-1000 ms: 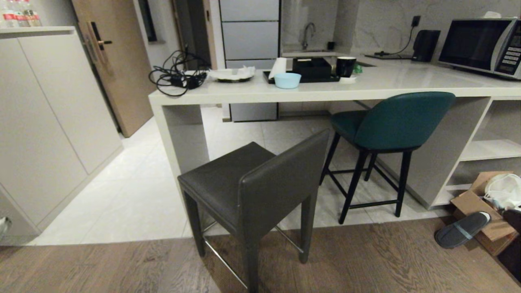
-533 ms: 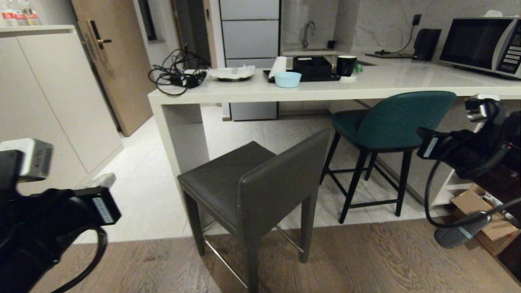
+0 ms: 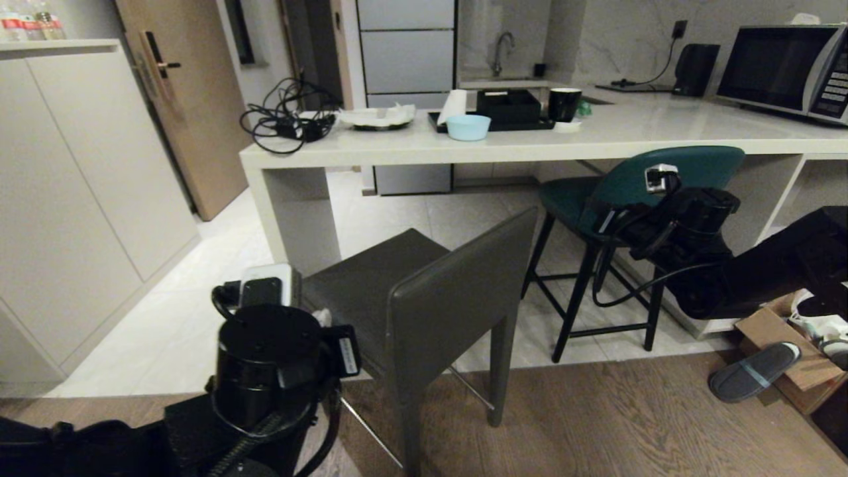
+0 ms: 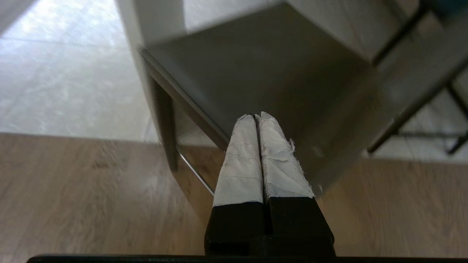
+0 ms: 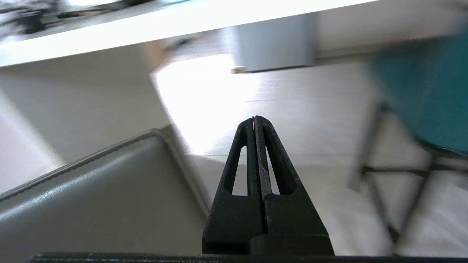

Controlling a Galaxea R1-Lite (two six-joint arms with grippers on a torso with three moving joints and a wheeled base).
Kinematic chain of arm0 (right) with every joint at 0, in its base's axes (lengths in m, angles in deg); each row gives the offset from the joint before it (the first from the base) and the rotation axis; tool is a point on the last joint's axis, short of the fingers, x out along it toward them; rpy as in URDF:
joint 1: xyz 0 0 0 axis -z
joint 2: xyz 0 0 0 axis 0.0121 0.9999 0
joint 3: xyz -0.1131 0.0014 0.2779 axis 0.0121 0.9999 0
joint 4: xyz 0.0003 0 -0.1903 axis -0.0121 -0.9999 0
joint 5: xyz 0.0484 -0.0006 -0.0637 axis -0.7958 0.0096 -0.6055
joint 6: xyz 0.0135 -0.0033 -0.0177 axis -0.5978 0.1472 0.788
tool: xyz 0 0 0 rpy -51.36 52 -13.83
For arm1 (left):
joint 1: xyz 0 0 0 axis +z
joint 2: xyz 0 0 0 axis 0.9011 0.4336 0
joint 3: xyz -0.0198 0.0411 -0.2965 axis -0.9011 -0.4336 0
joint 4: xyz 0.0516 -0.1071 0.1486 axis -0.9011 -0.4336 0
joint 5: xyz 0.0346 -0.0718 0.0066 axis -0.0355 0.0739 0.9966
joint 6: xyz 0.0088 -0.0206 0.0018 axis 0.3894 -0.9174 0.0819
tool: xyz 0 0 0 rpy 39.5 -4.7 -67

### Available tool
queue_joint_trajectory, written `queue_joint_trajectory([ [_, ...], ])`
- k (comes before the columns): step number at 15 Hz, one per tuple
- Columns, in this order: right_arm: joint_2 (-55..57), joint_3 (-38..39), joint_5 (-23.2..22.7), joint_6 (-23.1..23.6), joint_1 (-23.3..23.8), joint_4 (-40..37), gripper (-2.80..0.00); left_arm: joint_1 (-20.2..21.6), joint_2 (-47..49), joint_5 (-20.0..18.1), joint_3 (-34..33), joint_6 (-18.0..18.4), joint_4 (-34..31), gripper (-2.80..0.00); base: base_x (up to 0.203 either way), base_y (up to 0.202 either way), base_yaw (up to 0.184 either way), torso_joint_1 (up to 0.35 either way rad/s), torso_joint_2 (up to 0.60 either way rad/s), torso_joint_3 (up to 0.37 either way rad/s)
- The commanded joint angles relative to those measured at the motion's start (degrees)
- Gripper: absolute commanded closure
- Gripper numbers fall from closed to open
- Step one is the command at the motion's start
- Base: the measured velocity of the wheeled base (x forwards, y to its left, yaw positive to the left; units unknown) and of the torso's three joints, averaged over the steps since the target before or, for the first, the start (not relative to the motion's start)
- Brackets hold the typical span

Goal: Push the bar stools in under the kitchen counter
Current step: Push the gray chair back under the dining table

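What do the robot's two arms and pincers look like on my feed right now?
Both arms are black with black cables looping off the wrists. Each wrist carries a small white-and-black camera box and a white label sticker. The left pincer has black fingers wrapped in worn white tape at the tips. The right pincer is bare black, each finger a tapered wedge with a slot cut through it.

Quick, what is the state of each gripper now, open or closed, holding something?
Left gripper: jaws closed, holding nothing.
Right gripper: jaws closed, holding nothing.
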Motion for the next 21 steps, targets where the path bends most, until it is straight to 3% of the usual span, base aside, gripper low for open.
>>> queue_joint_trajectory([
  [1,8.8,-9.7,-4.1,-0.5,0.5,-2.0,0.00,-2.7,7.3,0.9,1.1,-1.8,0.3,0.00,0.000,0.000,0.000,0.000,0.00,0.000],
  [7,20.8,-33.4,-5.9,-2.8,-0.1,-12.5,0.00,-3.9,12.6,1.2,3.6,-2.8,0.1,0.00,0.000,0.000,0.000,0.000,0.00,0.000],
  [9,24.0,-37.9,-7.9,-3.0,-1.5,-15.9,0.00,-4.0,12.5,1.3,4.3,-2.7,-0.6,0.00,0.000,0.000,0.000,0.000,0.00,0.000],
  [16,25.5,-37.9,-12.1,-6.4,-6.4,-14.7,0.00,-3.7,13.1,1.3,5.1,-3.3,-2.7,0.00,0.000,0.000,0.000,0.000,0.00,0.000],
  [19,24.4,-36.3,-11.9,-6.8,-6.6,-11.8,0.00,1.2,14.7,0.8,6.7,-3.0,-2.9,0.00,0.000,0.000,0.000,0.000,0.00,0.000],
  [21,21.6,-30.8,-12.1,-6.8,-6.6,-8.8,0.00,5.7,17.0,-0.3,9.3,-2.4,-3.0,0.00,0.000,0.000,0.000,0.000,0.00,0.000],
])
